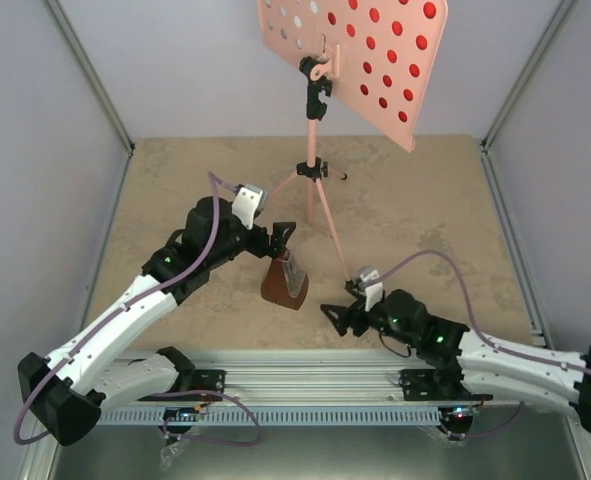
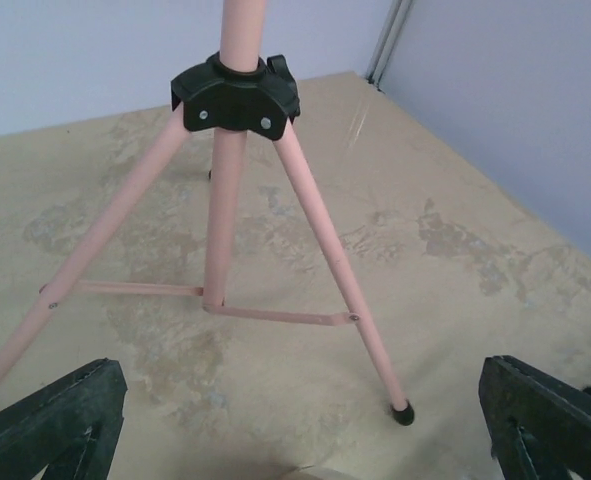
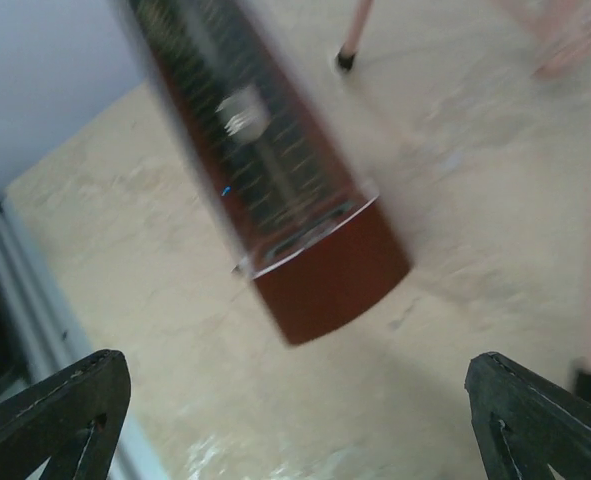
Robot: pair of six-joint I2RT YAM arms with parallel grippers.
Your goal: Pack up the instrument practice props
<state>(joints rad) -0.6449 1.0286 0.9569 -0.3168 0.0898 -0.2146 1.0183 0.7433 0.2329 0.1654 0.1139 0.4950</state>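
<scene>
The pink music stand [image 1: 313,170] rises at the back middle of the table, its hole-dotted desk [image 1: 350,70] tilted with its back to the camera. Red [image 1: 430,10] shows through the right holes and white [image 1: 283,18] through the left ones, so the sheets sit on the far face. The brown pyramid metronome [image 1: 285,278] stands upright in front of the tripod. My left gripper [image 1: 283,238] hangs open just behind its top and faces the tripod legs [image 2: 325,240]. From the right, my right gripper [image 1: 337,305] points open at the metronome [image 3: 295,220], a short gap away.
Grey walls with metal corner posts close in the beige table [image 1: 425,200] at the left, back and right. The tripod's black-tipped feet [image 2: 402,412] spread across the middle. An aluminium rail [image 1: 305,375] carrying both arm bases runs along the near edge.
</scene>
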